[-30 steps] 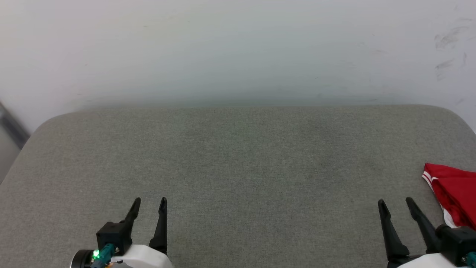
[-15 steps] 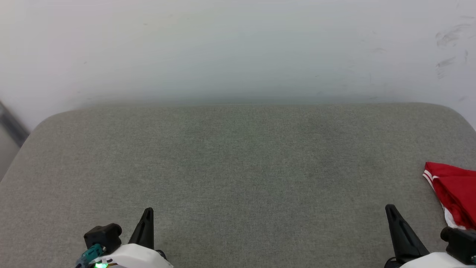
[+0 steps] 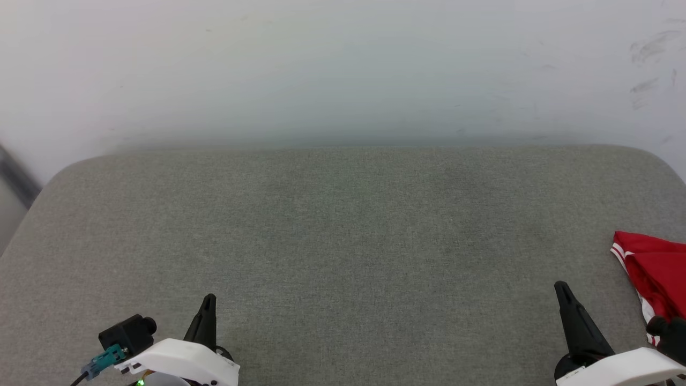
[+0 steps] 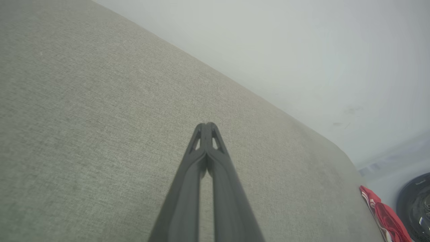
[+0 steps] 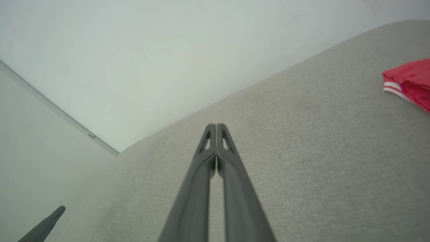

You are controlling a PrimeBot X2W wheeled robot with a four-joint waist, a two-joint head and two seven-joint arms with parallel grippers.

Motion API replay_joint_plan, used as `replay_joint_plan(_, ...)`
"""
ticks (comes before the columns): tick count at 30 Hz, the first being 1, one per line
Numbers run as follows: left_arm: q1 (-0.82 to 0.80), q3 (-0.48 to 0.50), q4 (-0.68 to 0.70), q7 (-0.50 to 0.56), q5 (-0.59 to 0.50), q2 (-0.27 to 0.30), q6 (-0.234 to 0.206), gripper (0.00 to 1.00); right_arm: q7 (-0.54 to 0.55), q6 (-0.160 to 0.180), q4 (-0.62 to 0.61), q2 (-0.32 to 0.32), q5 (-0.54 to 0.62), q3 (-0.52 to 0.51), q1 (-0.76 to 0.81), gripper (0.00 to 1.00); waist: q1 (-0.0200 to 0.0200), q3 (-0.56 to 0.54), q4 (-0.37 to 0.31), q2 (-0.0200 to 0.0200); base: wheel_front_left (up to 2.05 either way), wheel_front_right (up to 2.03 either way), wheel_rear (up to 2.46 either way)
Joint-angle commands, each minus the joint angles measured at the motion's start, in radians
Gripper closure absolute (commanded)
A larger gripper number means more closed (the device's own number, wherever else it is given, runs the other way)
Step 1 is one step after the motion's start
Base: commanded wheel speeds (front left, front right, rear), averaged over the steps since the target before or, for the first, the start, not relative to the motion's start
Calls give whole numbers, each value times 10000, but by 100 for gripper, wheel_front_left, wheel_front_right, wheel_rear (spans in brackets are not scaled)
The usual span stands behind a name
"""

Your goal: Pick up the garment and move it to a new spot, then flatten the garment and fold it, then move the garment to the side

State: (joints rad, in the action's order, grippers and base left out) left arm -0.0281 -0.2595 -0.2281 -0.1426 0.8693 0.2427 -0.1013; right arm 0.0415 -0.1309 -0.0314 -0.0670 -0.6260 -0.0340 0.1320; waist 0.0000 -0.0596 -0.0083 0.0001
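Red garment (image 3: 655, 268) far right, left pincer (image 4: 206, 126), right pincer (image 5: 216, 126) closed

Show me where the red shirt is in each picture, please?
Head view: the red garment lies at the right edge, below the middle, cut off by the frame.
Left wrist view: the red garment is in the bottom right corner.
Right wrist view: the red garment is at the right edge, above the middle.
Shared landmark: the grey cushion it lies on, whose far edge meets the white wall.
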Motion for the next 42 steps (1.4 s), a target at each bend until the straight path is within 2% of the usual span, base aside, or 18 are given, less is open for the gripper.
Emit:
replay_joint_plan(1,-353,193,98,73,252,4,102,100,-16,1,-44,-96,-366,-6,-316,100,0,7,1,-1,0,0,0)
replay_joint_plan(20,-501,1140,52,727,2234,-501,720,100,56,1,706,-151,-3094,-62,-912,100,0,128,17,-1,0,0,0)
replay_joint_plan(42,-634,2048,-21,1367,4095,-991,1306,100,169,1,1427,-159,-5621,-170,-1463,100,0,268,35,-1,0,0,0)
